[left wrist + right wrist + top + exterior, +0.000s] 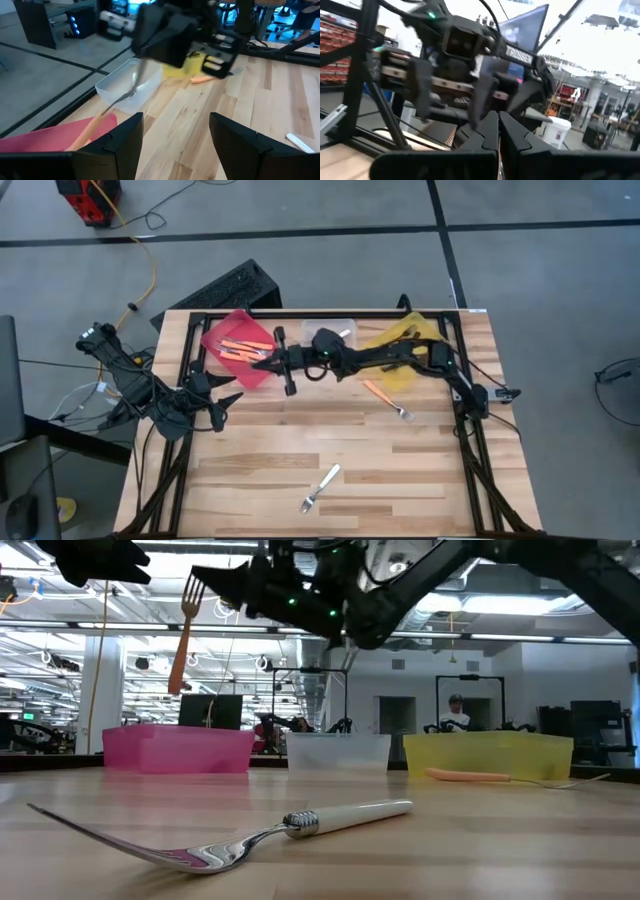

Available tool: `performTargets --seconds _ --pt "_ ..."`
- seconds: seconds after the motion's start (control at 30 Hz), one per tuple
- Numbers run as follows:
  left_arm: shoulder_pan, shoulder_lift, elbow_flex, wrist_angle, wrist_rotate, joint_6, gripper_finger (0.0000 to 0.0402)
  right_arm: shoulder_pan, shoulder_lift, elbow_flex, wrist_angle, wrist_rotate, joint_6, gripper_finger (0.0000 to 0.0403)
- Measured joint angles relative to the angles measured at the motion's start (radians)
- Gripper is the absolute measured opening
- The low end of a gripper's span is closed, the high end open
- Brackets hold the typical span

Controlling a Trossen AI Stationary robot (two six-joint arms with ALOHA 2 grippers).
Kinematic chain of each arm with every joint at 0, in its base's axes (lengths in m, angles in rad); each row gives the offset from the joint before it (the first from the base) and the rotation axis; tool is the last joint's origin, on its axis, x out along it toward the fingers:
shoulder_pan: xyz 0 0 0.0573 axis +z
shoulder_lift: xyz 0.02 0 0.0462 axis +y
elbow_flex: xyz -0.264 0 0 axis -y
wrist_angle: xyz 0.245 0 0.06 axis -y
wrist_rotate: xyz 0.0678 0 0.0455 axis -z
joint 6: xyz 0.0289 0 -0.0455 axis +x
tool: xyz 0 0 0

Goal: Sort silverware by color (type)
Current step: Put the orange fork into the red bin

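Pale wood table (380, 470) on grey floor: right gripper (262, 360) clamps an orange-handled fork (184, 632) above the red bin (236, 346); left gripper (232, 400) waits wide, near-left.

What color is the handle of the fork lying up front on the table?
The fork has a cream-white handle with a silver head, best seen in the low view.

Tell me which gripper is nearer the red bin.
Right. The right gripper, shut on an orange-handled fork, hangs over the red bin; the left gripper, open, waits on the table side of it.
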Motion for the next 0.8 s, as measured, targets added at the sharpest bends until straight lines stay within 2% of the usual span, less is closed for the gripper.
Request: performTargets --seconds 0.4,0.6,0.8 --pt "0.0 0.0 0.0 -0.011 0.002 0.006 0.0212 -0.052 0.197 0.266 -0.248 0.059 -0.042 0.0018" --pt "0.0 0.0 0.0 -0.011 0.001 0.006 0.0212 -0.075 0.198 0.292 -0.331 0.059 -0.167 0.0018" --pt "0.0 0.0 0.0 -0.011 -0.008 0.007 0.0212 -0.098 0.198 0.292 -0.307 0.022 -0.154 0.0018"
